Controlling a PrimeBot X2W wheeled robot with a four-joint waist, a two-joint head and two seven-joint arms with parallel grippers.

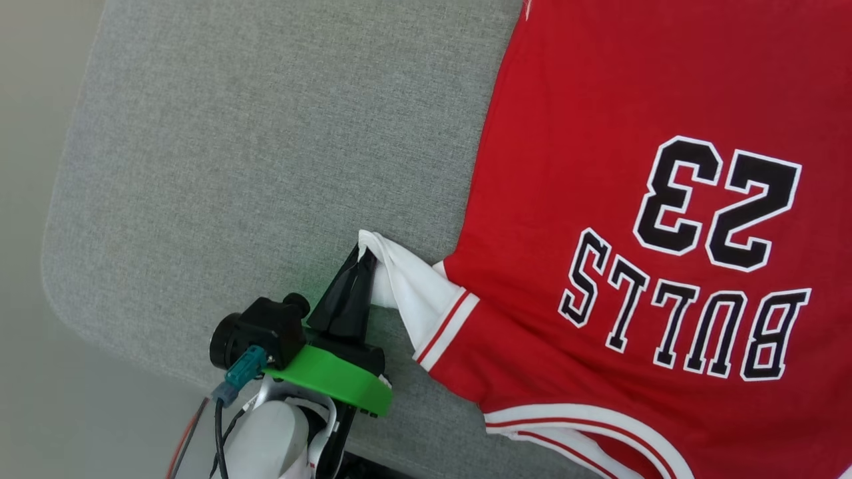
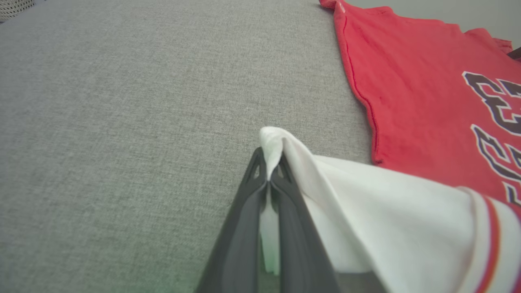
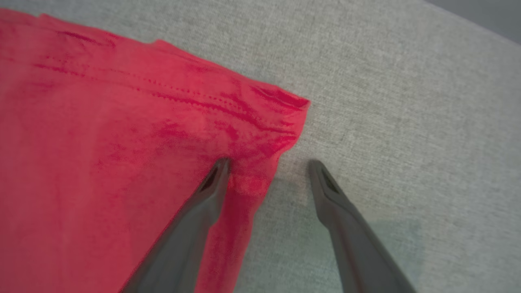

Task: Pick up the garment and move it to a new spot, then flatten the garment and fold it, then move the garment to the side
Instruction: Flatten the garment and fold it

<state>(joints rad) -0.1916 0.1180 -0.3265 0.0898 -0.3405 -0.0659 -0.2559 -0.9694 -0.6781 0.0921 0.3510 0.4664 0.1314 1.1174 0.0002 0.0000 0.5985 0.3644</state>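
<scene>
Nearest the head camera rises the pale rounded forearm (image 1: pixel 266 442) of the left arm, carrying a green plastic mount (image 1: pixel 333 380) and a black camera housing (image 1: pixel 256 332). Beneath it spreads a grey woven fabric surface (image 1: pixel 266 133) whose rounded corner curves at the lower left against a plain pale floor (image 1: pixel 26 299). A wide bare stretch of grey lies to the robot's left of the red T-shirt with white short sleeves (image 1: pixel 599 86), which lies flat on the right part of the surface and runs past the picture's right edge. In the right wrist view the shirt's hem corner (image 3: pixel 285 106) ends on open grey, with the surface's far edge at the upper right. Upside down to the head camera, the shirt reads "BULLS" (image 1: pixel 685 313) and "23" (image 1: pixel 719 199) in black letters outlined in white. The left gripper (image 1: pixel 363 256) is pinched tight on the tip of the white short sleeve (image 1: pixel 416 286), lifting it into a peak off the grey. The right gripper (image 3: pixel 269 165) stands spread wide with nothing in it, one finger over the red cloth, the other over bare grey beside the hem.
</scene>
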